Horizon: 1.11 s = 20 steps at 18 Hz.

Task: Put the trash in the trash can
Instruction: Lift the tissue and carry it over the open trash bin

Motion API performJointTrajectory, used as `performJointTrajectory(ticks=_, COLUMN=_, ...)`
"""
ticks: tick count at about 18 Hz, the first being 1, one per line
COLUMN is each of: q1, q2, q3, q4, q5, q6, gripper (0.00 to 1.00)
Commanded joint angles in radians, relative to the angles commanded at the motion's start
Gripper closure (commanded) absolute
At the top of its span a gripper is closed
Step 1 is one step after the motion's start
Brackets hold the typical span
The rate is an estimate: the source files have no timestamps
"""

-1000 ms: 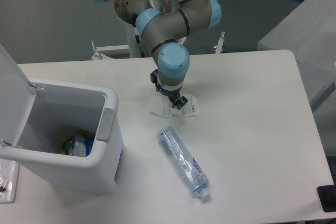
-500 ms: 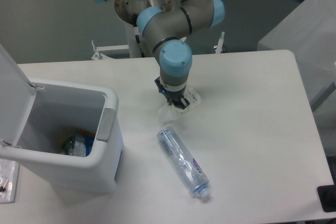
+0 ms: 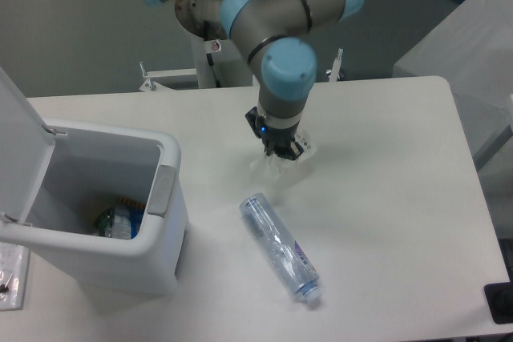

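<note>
My gripper [image 3: 282,150] points down over the middle of the table and is shut on the crumpled white wrapper [image 3: 271,169], which hangs from the fingers just above the tabletop. The clear crinkled bottle [image 3: 278,246] lies on its side in front of the gripper, white cap toward the front edge, untouched. The white trash can [image 3: 164,198] stands at the left with its flip lid [image 3: 20,138] swung open; some colourful waste [image 3: 116,220] lies at its bottom.
The arm's base [image 3: 210,6] rises behind the table's far edge. A grey box [image 3: 469,46] stands off the table at the right, and a small black object [image 3: 498,302] sits at the front right corner.
The gripper closed on the wrapper, then rose and shifted right with it. The wrapper left the table. Bottle and trash can stayed put.
</note>
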Motion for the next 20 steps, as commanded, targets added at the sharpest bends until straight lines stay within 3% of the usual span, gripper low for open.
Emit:
performJointTrajectory(ticks=6, q1=0.009, q2=0.008, q3=0.115, q4=0.001, q5=-0.190, q6=-0.041, gripper=1.00)
performJointTrajectory(ticks=11, q1=0.014, q2=0.002, q3=0.235, q4=0.014, q5=-0.495, q6=-0.167, gripper=1.00)
performJointTrajectory(ticks=17, q1=0.002, q2=-0.003, q3=0.258, q4=0.181, q5=-0.643, q6=-0.457, gripper=1.00)
performJointTrajectory(ticks=20, q1=-0.014, q2=0.003, q3=0.259, q4=0.193, q5=-0.719, q6=-0.535, gripper=1.00)
